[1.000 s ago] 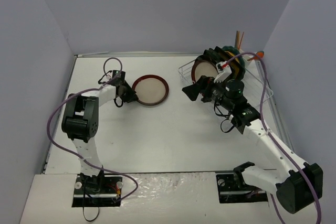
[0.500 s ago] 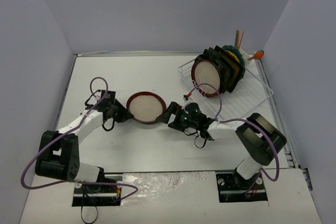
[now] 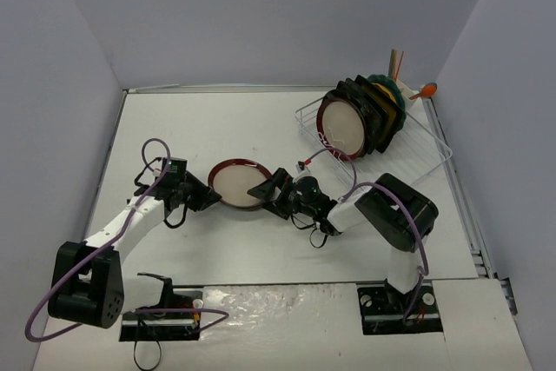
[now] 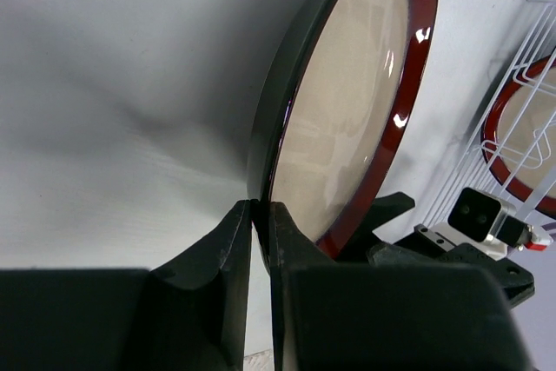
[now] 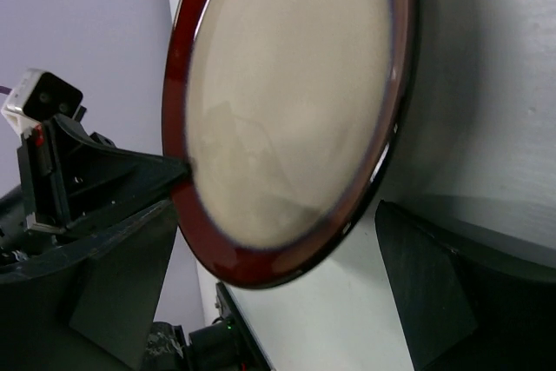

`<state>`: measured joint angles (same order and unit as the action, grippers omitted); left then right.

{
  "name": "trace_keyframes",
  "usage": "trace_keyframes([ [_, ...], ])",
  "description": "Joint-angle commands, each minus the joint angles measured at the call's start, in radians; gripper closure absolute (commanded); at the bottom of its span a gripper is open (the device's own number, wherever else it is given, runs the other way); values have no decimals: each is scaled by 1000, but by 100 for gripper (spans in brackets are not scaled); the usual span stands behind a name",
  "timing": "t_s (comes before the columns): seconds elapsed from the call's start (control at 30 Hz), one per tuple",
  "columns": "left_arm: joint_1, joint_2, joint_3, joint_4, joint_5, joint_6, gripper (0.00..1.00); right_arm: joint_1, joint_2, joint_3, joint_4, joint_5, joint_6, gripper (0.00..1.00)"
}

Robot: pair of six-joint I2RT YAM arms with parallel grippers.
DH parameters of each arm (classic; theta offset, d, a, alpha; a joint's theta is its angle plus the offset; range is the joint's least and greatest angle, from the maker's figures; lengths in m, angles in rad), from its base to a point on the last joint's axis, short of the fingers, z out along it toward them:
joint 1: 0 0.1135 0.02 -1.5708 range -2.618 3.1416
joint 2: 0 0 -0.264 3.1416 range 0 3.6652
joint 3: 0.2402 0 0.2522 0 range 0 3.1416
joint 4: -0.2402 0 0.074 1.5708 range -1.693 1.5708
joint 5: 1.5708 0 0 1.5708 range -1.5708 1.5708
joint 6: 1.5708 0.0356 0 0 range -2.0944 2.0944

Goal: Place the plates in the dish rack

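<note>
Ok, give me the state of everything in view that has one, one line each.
dish rack, partly loaded.
racked plates, standing on edge, packed together at the rack's far end.
loose plate, outside the rack, pinched at one edge.
left gripper, jaws shut on the loose plate's rim.
right gripper, jaws open at the loose plate's opposite rim, not gripping.

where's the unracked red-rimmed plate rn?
Top view: red-rimmed plate mid-table, left of the dish rack, left gripper pinching its left rim, open right gripper opposite.
</note>
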<state>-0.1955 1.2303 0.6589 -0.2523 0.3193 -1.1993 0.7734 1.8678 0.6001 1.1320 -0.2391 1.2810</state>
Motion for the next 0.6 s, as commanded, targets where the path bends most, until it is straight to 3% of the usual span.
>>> trace_keyframes([
  [0.0,-4,-60,27,128,92,-63,100,6,61,38,145,28,62,13],
  [0.1,-3,-76,2,132,104,-69,100,5,89,35,182,28,82,22],
  [0.27,-3,-117,-42,120,107,-65,100,1,70,34,173,48,59,48],
  [0.57,-4,-165,-154,128,136,-47,99,-1,-24,43,107,67,-23,83],
])
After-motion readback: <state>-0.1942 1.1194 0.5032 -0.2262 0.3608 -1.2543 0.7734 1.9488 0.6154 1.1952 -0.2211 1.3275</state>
